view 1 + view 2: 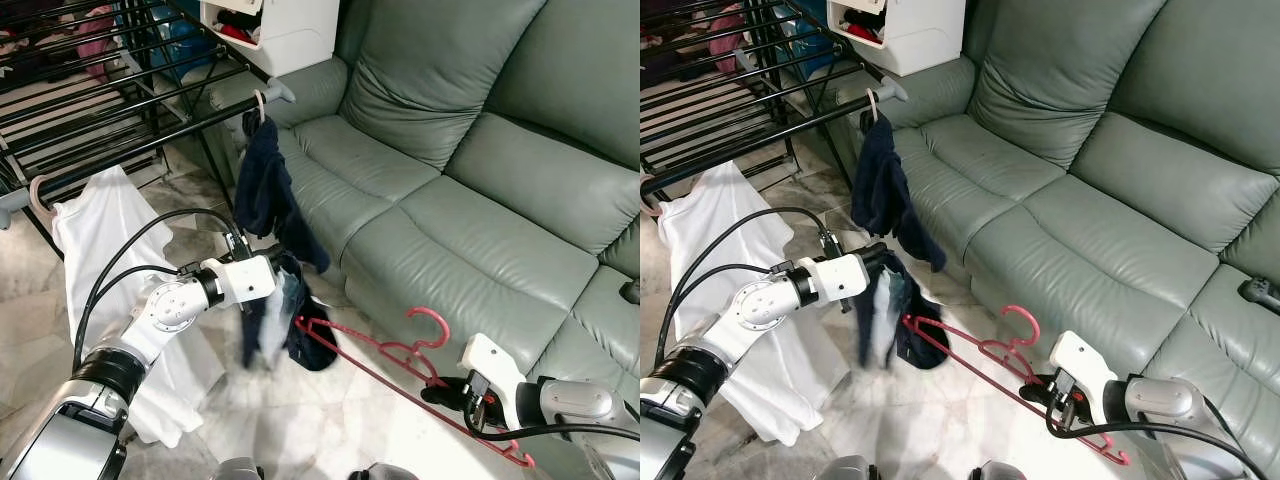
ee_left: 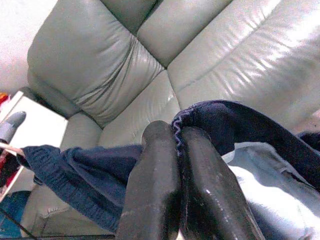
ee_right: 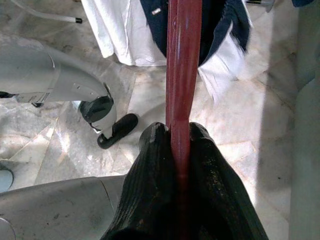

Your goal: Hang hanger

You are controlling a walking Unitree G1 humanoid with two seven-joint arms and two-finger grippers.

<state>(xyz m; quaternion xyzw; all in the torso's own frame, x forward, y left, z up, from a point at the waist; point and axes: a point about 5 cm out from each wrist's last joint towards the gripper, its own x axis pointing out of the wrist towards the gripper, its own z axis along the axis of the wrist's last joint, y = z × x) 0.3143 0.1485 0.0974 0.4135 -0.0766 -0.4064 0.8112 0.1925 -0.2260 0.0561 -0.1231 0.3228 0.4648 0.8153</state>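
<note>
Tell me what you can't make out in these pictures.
- Red hanger: in the left eye view part of it is hidden by the right gripper.
- Garment's lower part: motion-blurred in the eye views.
- Drying rack: cut off by the frame's edge.
- Right gripper: its fingers hide their contact with the hanger in the right wrist view.

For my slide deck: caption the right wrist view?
Right gripper clamps the red hanger, dark garment beyond.

Grey-green leather sofa (image 1: 480, 170) fills right and upper frame. Pale marble-patterned floor (image 1: 330, 420) lower centre, glossy under light. White cabinet (image 1: 285, 30) top centre; black drying rack (image 1: 90, 110) upper left.
</note>
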